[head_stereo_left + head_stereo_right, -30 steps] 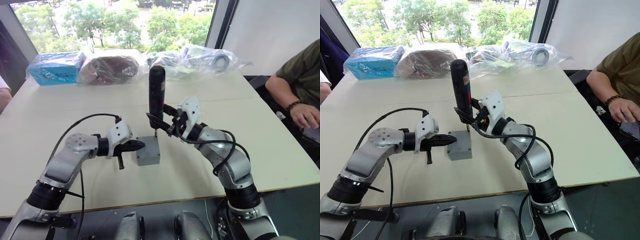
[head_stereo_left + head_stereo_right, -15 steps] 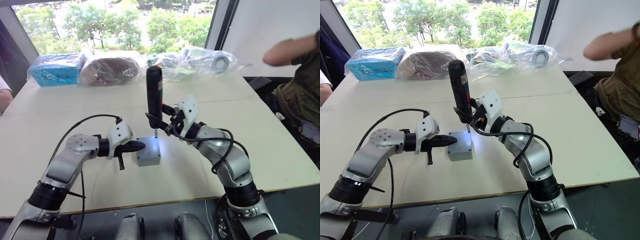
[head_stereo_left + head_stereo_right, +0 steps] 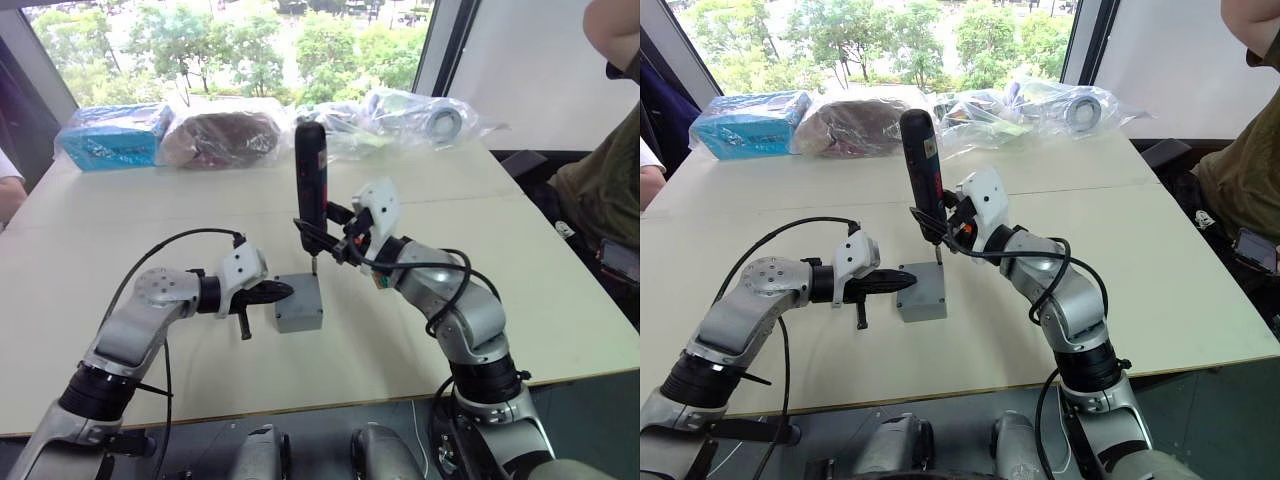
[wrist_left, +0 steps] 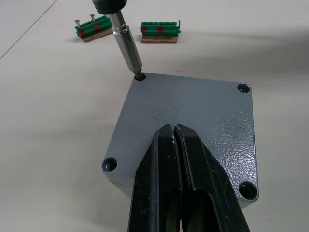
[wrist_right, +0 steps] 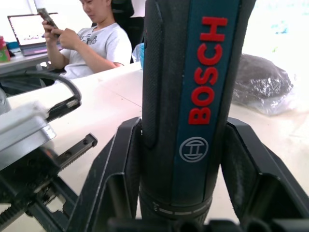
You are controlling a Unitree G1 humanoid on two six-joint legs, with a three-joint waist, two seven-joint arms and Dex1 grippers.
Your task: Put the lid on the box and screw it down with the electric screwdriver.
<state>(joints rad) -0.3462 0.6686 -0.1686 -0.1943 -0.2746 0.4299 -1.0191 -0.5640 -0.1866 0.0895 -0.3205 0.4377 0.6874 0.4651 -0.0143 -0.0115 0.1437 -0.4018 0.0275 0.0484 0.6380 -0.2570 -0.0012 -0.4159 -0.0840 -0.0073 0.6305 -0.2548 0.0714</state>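
Grey plastic, the lid (image 4: 193, 123) sits flush on the box (image 3: 299, 312), which stands on the pale bench (image 3: 150, 230) near its front edge, between the two arms. The electric screwdriver (image 3: 311, 185) stands nearly upright over the box's far corner, its metal bit (image 4: 126, 46) set down into that corner's screw hole. The right pincer (image 3: 330, 240) clamps the screwdriver's black body low down, one finger on each side. The left pincer (image 4: 175, 140), fingers pressed together and holding nothing, lies with its tips on the lid's top near the middle. To the right of the box, two small green blocks lie on the bench. Plastic-wrapped bundles (image 3: 220, 135) line the bench's far edge.
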